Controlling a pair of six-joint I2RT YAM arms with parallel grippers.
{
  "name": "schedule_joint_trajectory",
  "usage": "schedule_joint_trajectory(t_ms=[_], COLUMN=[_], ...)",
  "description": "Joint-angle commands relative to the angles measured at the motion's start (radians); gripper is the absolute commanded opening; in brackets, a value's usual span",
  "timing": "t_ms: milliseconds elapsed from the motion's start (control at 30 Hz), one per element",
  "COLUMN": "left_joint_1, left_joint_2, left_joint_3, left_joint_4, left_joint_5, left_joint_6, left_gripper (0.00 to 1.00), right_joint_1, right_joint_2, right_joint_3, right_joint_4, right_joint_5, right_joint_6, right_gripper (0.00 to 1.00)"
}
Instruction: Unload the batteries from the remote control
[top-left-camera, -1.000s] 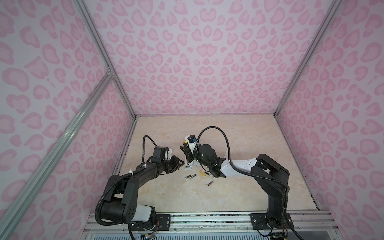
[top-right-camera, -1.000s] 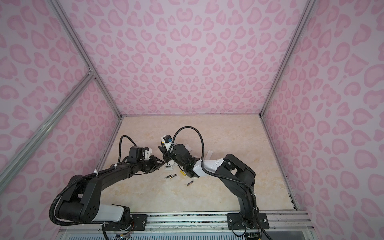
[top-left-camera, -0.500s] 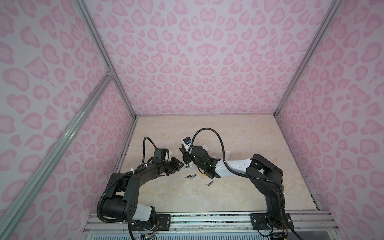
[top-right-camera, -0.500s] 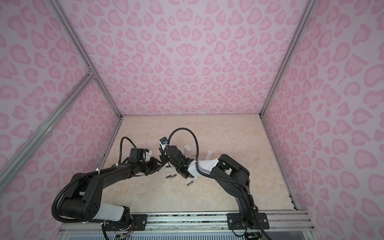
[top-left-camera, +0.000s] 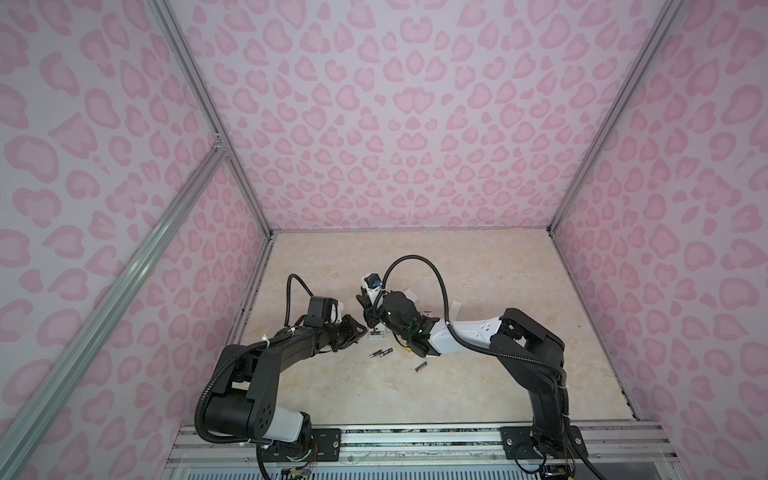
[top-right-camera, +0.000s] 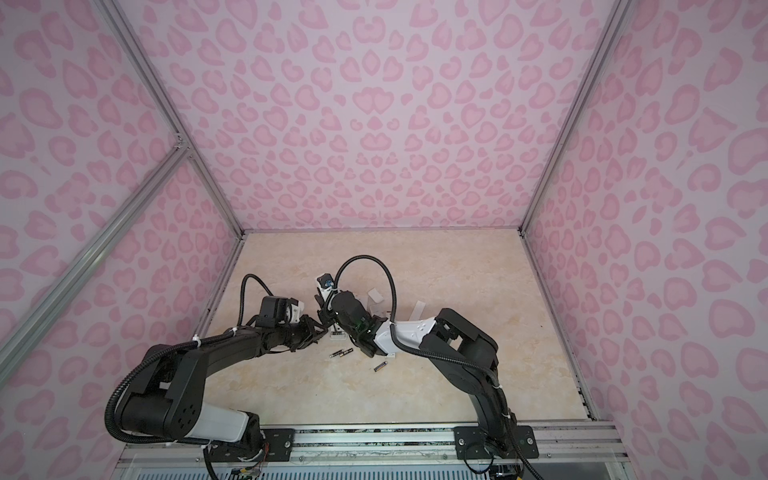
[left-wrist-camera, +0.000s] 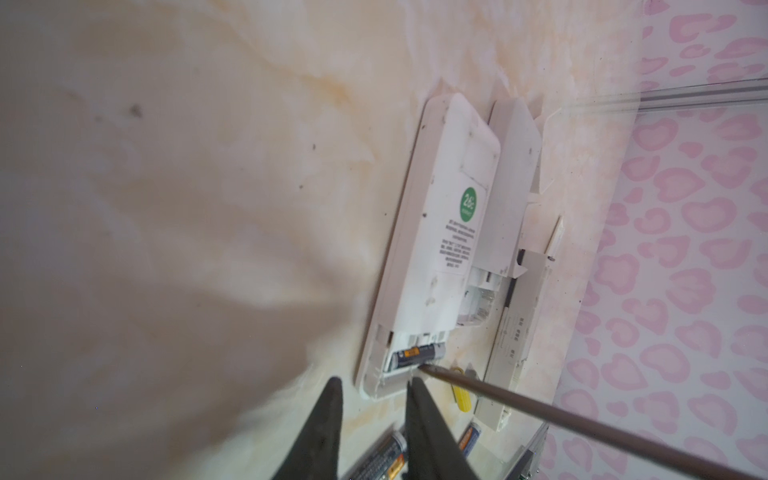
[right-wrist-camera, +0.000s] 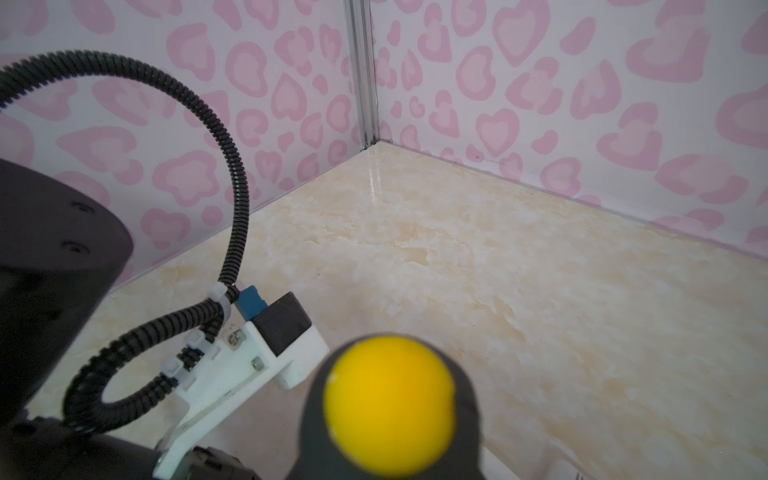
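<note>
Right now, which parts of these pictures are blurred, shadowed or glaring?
Left wrist view: a shadow darkens the table, the fingers of the left tool are out of focus, the white remote is sharp. Right wrist view: the yellow handle end of the screwdriver is a blur; a glare streak runs toward the corner. Both top views: lens distortion slants the frame posts.

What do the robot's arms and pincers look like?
The left arm and right arm are black jointed links, each with one white segment. Ribbed black cables loop over them, tied with white zip ties. The left gripper has two dark tapered fingers.
</note>
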Motion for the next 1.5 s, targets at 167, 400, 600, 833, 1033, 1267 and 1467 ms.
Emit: schedule_joint_trajectory(t_ms=[167, 400, 600, 833, 1033, 1267, 1467], left_joint_1=[0.001, 0.002, 0.001, 0.000, 0.001, 0.000, 0.001], left_joint_2=[-0.011, -0.015, -0.012, 0.002, -0.007, -0.004, 0.002], left_joint_3=[-0.013, -0.020, -0.025, -0.045, -0.054, -0.039, -0.044], left_joint_4=[-0.003, -0.004, -0.001, 0.024, 0.020, 0.020, 0.026], left_joint_5=[-0.011, -0.011, -0.006, 0.014, 0.015, 0.017, 0.016], left_joint_6=[0.017, 0.020, 0.022, 0.021, 0.028, 0.029, 0.028], left_gripper=[0.30, 0.30, 0.30, 0.30, 0.30, 0.30, 0.30], right_joint_1=[-0.001, -0.005, -0.004, 0.012, 0.013, -0.029, -0.040], right_joint_2=[0.023, 0.053, 0.057, 0.045, 0.030, 0.005, -0.026], right_joint_3=[0.019, 0.022, -0.020, -0.100, -0.149, -0.140, -0.152], right_joint_4=[0.047, 0.069, 0.130, 0.237, 0.267, 0.209, 0.205], right_joint_5=[-0.012, -0.017, -0.008, -0.010, -0.018, -0.047, -0.069], right_joint_6=[0.000, -0.003, -0.021, -0.061, -0.049, 0.061, 0.081], right_gripper=[0.00, 0.00, 0.00, 0.00, 0.00, 0.00, 0.00])
